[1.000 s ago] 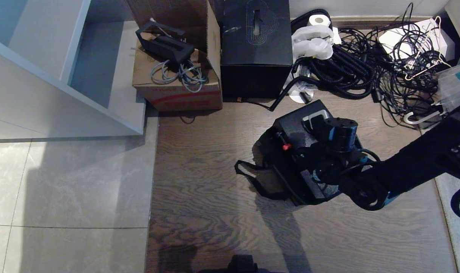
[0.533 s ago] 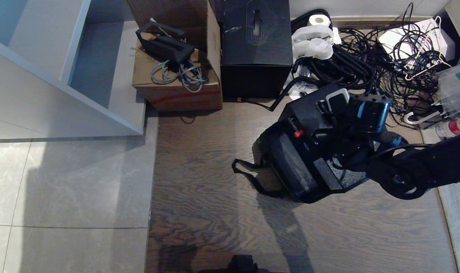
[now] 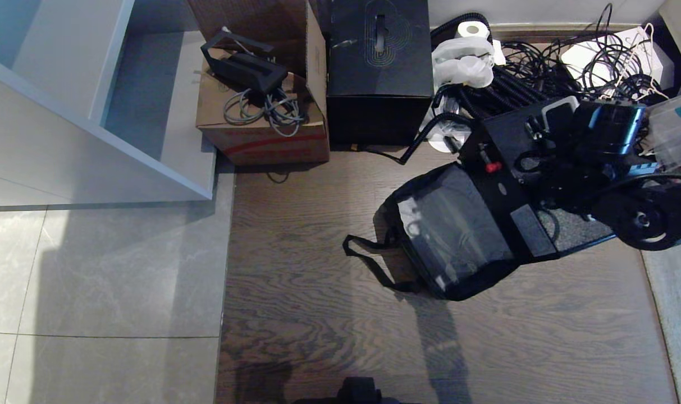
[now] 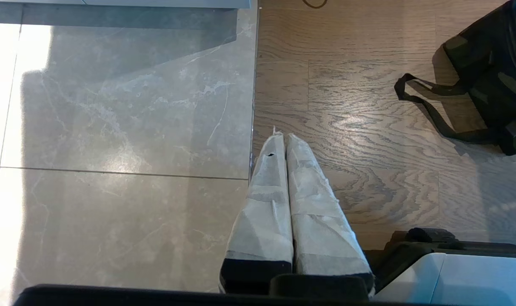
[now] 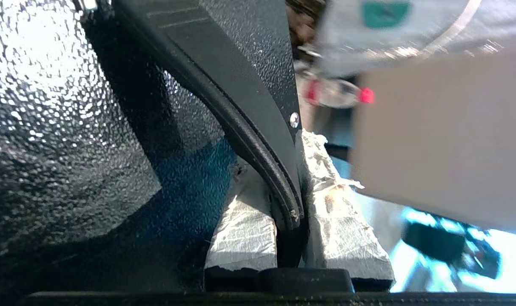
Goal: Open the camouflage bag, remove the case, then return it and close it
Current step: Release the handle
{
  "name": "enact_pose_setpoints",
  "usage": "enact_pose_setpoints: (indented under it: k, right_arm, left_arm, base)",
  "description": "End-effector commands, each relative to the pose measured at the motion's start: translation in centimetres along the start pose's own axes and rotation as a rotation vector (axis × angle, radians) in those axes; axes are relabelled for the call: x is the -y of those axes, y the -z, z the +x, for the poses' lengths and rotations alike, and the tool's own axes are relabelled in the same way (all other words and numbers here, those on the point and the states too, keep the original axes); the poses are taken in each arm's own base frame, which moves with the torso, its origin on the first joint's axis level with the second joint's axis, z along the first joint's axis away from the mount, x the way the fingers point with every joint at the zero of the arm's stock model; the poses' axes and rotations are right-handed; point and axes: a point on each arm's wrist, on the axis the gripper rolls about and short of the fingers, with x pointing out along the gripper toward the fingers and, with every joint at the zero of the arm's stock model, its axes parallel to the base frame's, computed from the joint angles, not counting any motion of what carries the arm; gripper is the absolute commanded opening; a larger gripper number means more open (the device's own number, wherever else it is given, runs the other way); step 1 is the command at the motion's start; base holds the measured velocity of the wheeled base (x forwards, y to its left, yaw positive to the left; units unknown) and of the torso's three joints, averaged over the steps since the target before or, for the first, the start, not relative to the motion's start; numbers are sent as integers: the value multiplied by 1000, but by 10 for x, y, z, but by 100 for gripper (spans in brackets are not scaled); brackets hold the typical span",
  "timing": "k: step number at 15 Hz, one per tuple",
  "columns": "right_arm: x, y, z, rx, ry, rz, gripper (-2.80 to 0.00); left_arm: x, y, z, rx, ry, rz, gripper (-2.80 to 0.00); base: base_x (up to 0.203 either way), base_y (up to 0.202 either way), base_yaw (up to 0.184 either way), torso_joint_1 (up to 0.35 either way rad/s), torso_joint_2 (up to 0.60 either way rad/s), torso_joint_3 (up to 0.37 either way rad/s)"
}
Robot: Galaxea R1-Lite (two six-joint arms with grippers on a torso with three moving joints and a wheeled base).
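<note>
Lifted case (image 3: 508,168) now hangs over wood floor (image 3: 318,314).

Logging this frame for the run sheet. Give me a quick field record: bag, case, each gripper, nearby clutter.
bag: camouflage bag open on the wood floor, foil lining showing, strap lying to its left
case: black case lifted above the bag's right edge, red catch visible
right gripper: right gripper shut on the case's handle
left gripper: left gripper shut, parked above the floor, empty
clutter: black box, cardboard box, cable pile behind
</note>
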Motion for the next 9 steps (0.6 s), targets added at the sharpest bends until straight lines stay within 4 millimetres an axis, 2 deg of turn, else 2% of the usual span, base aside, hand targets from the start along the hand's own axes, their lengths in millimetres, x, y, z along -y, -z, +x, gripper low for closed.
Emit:
enact_pose_setpoints:
  k: [1,5,9]
  right_arm:
    - [6,2,28,-31,50,-1,-280]
    - [-23,27,82,-106,83,-48,-280]
    - [-70,55,129,-155,94,-85,-280]
  left_arm:
    - [0,0,0,0,0,0,-280]
    - [0,0,0,0,0,0,-280]
    - [0,0,0,0,0,0,-280]
  base:
    - [0,0,0,0,0,0]
    - [0,0,0,0,0,0]
    - [0,0,0,0,0,0]
